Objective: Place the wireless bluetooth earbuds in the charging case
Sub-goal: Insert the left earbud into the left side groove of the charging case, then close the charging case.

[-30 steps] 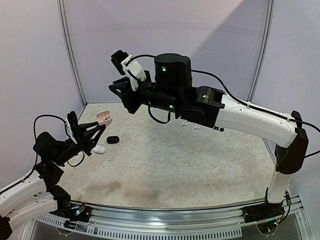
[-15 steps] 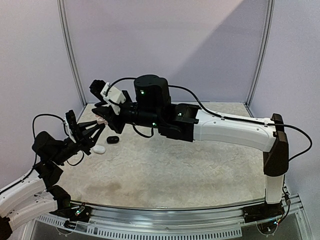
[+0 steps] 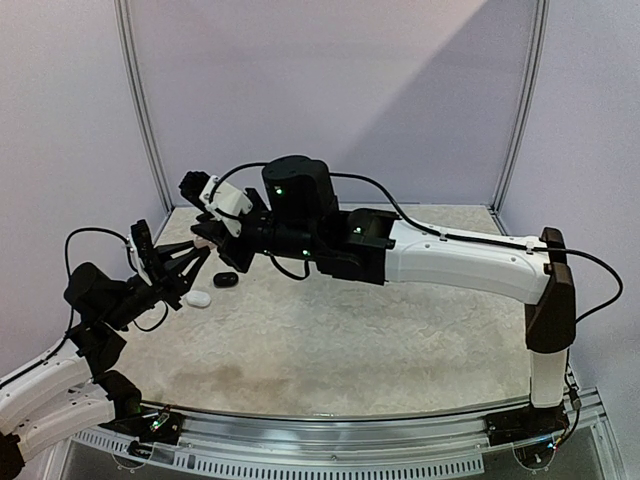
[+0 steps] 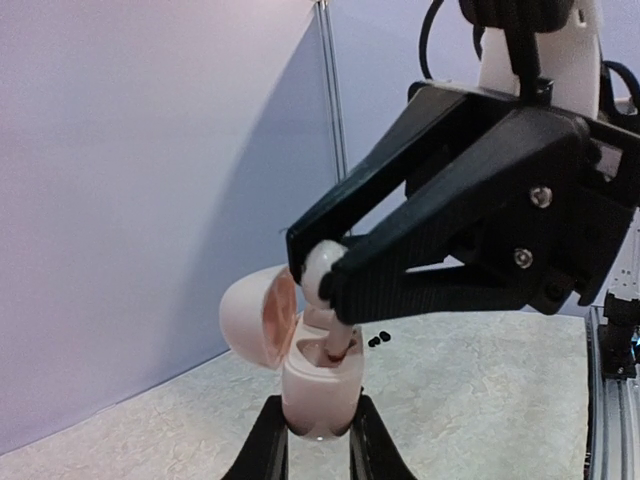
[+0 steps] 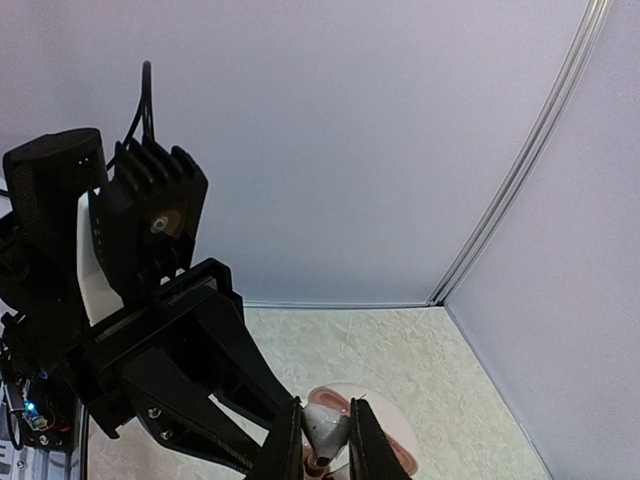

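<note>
White earbud [image 5: 325,425] inside right gripper [image 5: 323,442], over case [image 4: 316,388].

left tool [image 4: 318,432] raised, clamped | right tool [image 5: 324,440] reaching left, pinched

We record the charging case [image 4: 318,385] as pale pink, with a deeper pink lining inside its lid. The earbud [image 4: 322,272] just above the case is plain glossy white. The left gripper [image 4: 318,440] below the case and the right gripper [image 5: 323,440] above it are both matt black. Near the case, 1 black pod [image 3: 225,279] and 1 white pod [image 3: 198,298] lie on the table [image 3: 400,340], which is mottled cream. Behind the case, the walls [image 3: 330,90] are plain pale lilac.
</note>
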Action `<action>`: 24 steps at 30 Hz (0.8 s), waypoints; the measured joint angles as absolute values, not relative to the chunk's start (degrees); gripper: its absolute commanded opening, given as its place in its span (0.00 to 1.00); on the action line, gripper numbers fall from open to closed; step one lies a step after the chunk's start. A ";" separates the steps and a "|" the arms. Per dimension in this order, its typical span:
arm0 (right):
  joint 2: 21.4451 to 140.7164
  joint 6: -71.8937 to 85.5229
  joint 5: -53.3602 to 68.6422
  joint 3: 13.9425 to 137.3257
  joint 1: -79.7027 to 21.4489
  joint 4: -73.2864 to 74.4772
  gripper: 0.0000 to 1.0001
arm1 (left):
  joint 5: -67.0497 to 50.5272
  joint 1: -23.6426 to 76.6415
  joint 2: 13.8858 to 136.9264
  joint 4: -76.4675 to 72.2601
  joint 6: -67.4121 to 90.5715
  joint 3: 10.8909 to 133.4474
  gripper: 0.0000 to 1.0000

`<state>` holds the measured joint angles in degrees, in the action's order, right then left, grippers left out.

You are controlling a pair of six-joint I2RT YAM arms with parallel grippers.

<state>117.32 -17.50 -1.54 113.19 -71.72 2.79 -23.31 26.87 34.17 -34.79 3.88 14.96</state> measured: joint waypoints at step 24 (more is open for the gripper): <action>121.25 -18.48 -3.18 118.87 -72.01 9.28 0.38 | -23.09 26.72 34.52 -33.78 3.31 14.96 0.00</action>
<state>121.25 -18.48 -3.18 118.87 -72.01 9.28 -23.09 26.72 34.52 -33.78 3.31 14.96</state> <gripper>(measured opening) 0.356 0.161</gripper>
